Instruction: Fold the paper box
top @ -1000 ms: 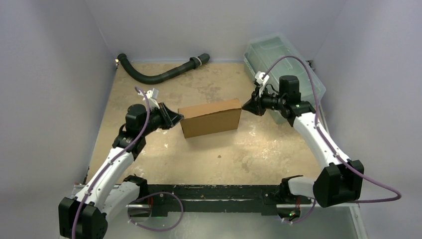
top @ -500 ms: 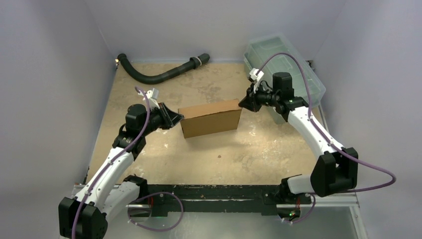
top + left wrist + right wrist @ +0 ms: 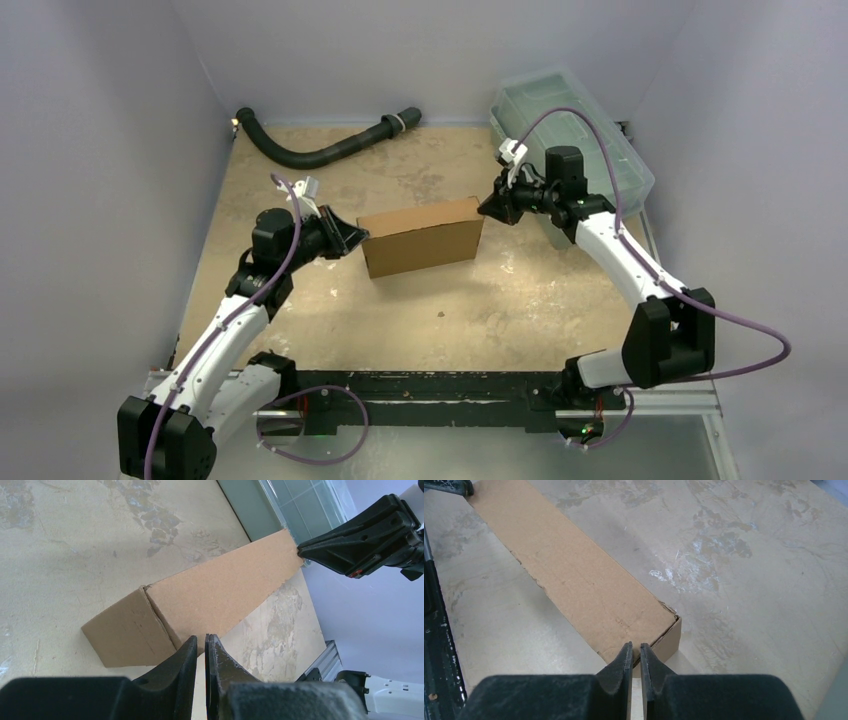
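The plain brown corrugated cardboard box sits closed up near the middle of the worn beige table, and I bracket it end to end: my left gripper against its left end, my right gripper at its far right corner. Both pairs of jaws are drawn almost together, only a thin slit between them, clamping nothing — narrow tips make firm pushers, I judge, for squaring the ends.

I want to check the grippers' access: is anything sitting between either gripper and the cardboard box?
Nothing visible. The left gripper is right at the left end of the box and the right gripper at its right end; the hose and plastic bin lie farther back.
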